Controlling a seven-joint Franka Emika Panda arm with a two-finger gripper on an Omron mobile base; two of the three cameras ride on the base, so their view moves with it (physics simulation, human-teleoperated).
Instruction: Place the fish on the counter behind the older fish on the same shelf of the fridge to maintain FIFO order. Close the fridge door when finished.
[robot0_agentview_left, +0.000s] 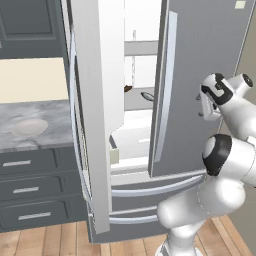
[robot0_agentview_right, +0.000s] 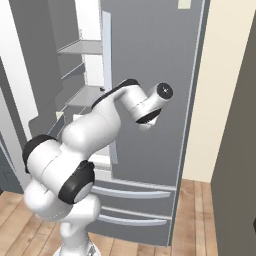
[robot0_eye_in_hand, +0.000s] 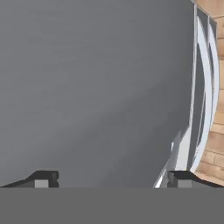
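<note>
The gripper (robot0_eye_in_hand: 109, 178) — jaws wide, holding nothing — faces the outer face of the fridge's right door (robot0_agentview_left: 200, 65), very near.

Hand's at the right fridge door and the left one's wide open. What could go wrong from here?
1. The open hand faces the right door on its flat panel, away from the handle; a push might slide along the smooth face.
2. The left door stands wide open on the far side from the arm; only that leaf still needs shutting.
</note>
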